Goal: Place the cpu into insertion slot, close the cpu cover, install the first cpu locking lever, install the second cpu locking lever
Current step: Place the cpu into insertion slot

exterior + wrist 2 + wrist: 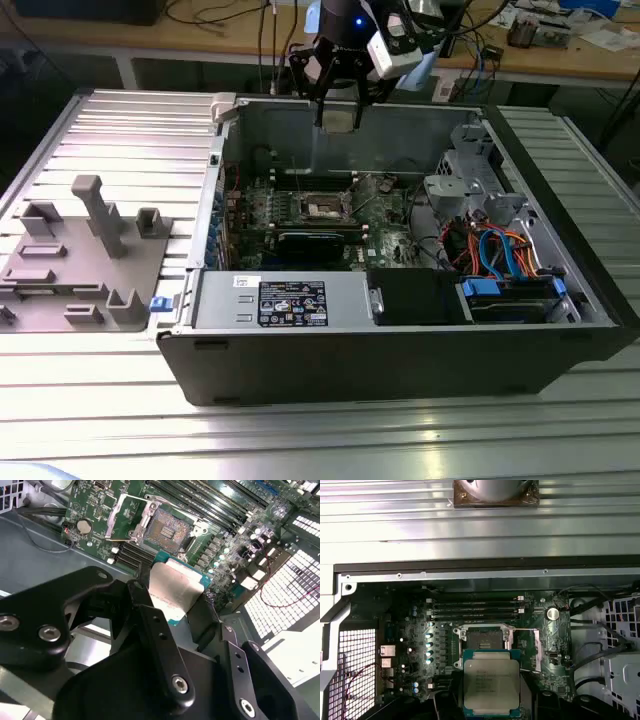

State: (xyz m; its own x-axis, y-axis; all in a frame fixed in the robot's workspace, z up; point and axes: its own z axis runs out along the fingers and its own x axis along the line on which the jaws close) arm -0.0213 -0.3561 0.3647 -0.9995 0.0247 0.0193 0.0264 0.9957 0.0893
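Observation:
My gripper [338, 112] hangs over the inside of the open computer case [400, 360], shut on the cpu [338, 116]. In both wrist views the cpu [175, 587] [491, 684] is a square chip with a silver-grey top, pinched by its edges between the black fingers [142, 577]. Below it on the green motherboard [385, 240] lies the insertion slot [322, 207] [167, 530] [484, 639], bare, with its dark centre showing. The cpu cover [125, 515] [536, 650] is swung open beside the slot. The chip is well above the slot and touches nothing else.
Long memory slots [475, 610] run beside the socket. A grey power supply [290, 300] fills the case front, and a drive cage with coloured cables [500, 260] sits on the exterior view's right. A grey fixture block [90, 260] rests on the ribbed table at the left.

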